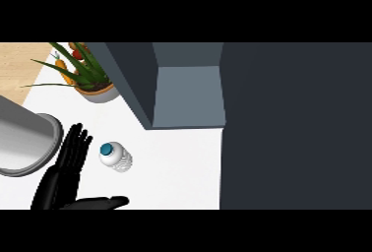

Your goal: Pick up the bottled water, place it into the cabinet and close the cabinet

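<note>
The counter (181,167) is a smooth, flat white surface, with a strip of pale wood grain showing beyond its far left corner. A dark slate cabinet (138,83) rises from the back of it, boxy and matte, its interior (190,93) a lighter grey-blue recess with plain flat walls; a broad dark panel (298,128) — apparently the open door — fills the whole right side of the view. At the far left corner stands a potted plant (85,74) with long, spiky green leaves in a round, pale pot with a terracotta-coloured rim, and something orange and red shows behind the leaves. A large grey metallic cylinder (22,140) with a thin rim enters from the left edge. The bottled water (115,157) stands on the counter in front of the cabinet's left side, small and ribbed, translucent white with a round teal cap. The left hand (62,174) — glossy black — lies just left of the bottle, fingers straight and pointing away from the robot, thumb spread out to the right below the bottle, holding nothing. The right hand is not visible.
</note>
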